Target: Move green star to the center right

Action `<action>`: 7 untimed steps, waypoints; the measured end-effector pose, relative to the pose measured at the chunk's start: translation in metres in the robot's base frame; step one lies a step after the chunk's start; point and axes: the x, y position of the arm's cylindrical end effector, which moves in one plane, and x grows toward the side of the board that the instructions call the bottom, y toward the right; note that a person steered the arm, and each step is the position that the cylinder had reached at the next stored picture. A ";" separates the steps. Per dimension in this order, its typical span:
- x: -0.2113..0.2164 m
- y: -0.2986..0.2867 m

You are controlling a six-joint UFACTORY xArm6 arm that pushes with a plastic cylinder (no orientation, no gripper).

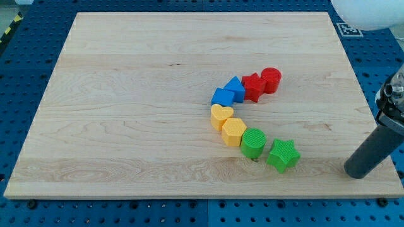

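The green star (282, 155) lies on the wooden board (126, 94) at the view's lower right, the last block in a curved row. My tip (355, 172) rests on the board near its right edge, well to the right of the star and slightly lower, with a clear gap between them. Just left of the star stands a green cylinder (253, 142).
The curved row runs up from the green cylinder: a yellow hexagon (233, 132), a yellow heart (221, 116), two blue blocks (223, 96) (235, 88), a red star (253, 86) and a red cylinder (271, 79). The board's right edge lies just beyond my tip.
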 end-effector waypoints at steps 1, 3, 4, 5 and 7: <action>0.007 -0.017; 0.022 -0.127; 0.002 -0.186; -0.016 -0.146; -0.018 -0.103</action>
